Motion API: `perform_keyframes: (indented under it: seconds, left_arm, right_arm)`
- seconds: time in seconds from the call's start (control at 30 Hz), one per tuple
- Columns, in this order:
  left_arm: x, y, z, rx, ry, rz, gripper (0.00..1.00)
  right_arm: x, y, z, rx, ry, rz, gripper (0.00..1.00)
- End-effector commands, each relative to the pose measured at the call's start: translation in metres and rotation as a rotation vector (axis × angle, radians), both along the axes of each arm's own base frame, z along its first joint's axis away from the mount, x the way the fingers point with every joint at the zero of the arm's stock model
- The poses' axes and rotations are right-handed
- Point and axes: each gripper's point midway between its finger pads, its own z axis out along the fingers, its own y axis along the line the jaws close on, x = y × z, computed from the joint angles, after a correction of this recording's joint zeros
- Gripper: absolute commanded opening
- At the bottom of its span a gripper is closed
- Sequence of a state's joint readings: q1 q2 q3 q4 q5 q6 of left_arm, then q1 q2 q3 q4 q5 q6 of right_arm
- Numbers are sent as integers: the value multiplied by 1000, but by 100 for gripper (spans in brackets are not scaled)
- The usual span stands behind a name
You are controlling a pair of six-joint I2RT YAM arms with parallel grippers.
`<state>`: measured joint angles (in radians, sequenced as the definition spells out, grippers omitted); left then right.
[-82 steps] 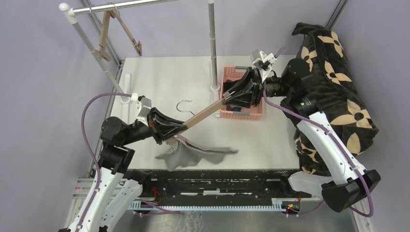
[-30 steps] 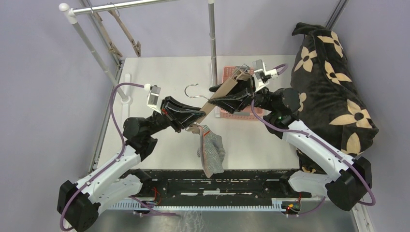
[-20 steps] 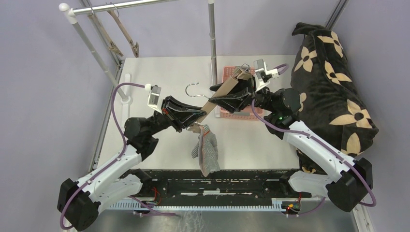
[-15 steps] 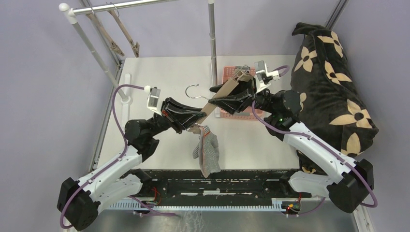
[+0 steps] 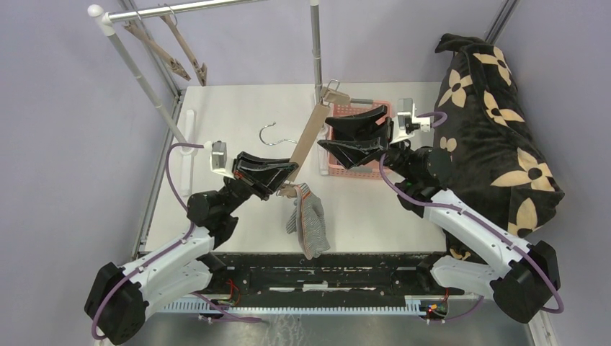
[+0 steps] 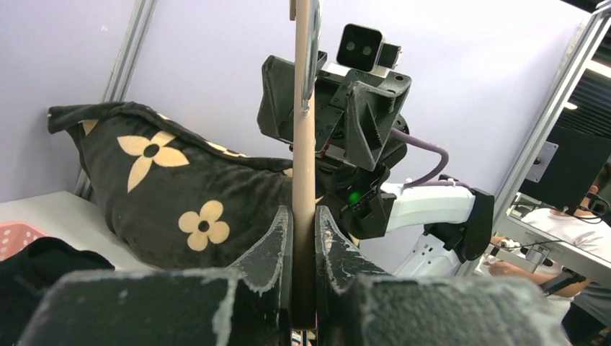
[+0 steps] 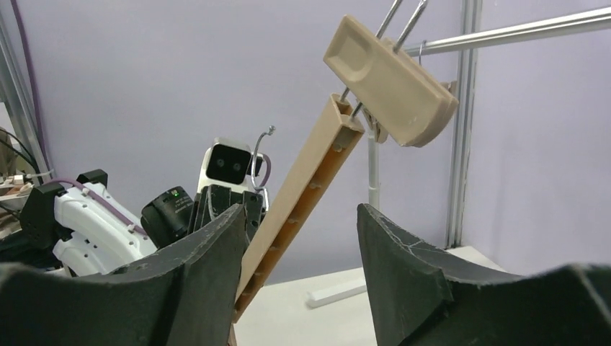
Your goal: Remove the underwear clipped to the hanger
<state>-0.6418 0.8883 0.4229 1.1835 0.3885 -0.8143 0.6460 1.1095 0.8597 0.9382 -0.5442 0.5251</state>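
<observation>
Top external view: left claw (image 5: 288, 179) clamps the hanger (image 5: 311, 130) low on its bar, which runs from 7 to 1 o'clock. Grey-striped underwear (image 5: 308, 220) dangles from the lower clip over the desk (image 5: 238, 115), at 7 o'clock from the spread, empty right claw (image 5: 330, 135), likely the puller.

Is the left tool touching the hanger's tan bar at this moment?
Touching. The left wrist view shows the left tool shut on the hanger, with both fingers pressed against its bar.

The right hand (image 5: 331, 135) has let go of the hanger (image 5: 310, 137) (fingers now spread) and drawn back; the hanger stands steeper.
</observation>
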Motion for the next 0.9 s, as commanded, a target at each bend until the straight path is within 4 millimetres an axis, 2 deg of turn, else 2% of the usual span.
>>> perform_keyframes:
  seconds: [0.0,0.2,0.37,0.4,0.47,0.5,0.6,0.67,0.73,0.77,0.8,0.83,0.87]
  left_arm:
    - [-13,13,40,-122,-96,8,3]
    - [-15,4,42,-137,-96,-38,3]
    - [-12,-5,40,-132,-87,-53,3]
    - [-12,-7,40,-131,-86,-56,3]
    - [-13,-9,42,-134,-90,-64,3]
    - [-15,-10,43,-135,-91,-71,3]
    - [-15,-13,45,-142,-96,-78,3]
    - [-15,-15,47,-145,-96,-82,3]
    - [-16,-17,48,-146,-95,-88,3]
    - [-16,-18,48,-147,-96,-90,3]
    - [-16,-19,49,-148,-94,-92,3]
    - [-16,-20,48,-147,-93,-94,3]
    - [-15,-21,48,-146,-94,-93,3]
  right_arm:
    - [-6,-6,30,96,-61,5,67]
    - [-5,-1,34,124,-60,27,74]
    - [-8,1,37,120,-62,45,73]
    - [-8,2,37,115,-59,45,70]
    - [-7,3,36,100,-50,39,54]
    - [-7,4,37,93,-51,39,49]
    - [-6,7,35,79,-47,50,39]
    - [-6,9,33,72,-40,57,37]
    - [-4,10,32,69,-37,59,32]
    - [-4,11,31,66,-35,61,25]
    - [-4,11,30,61,-37,64,11]
    - [-4,12,30,59,-35,65,2]
    - [-4,12,30,57,-36,64,1]
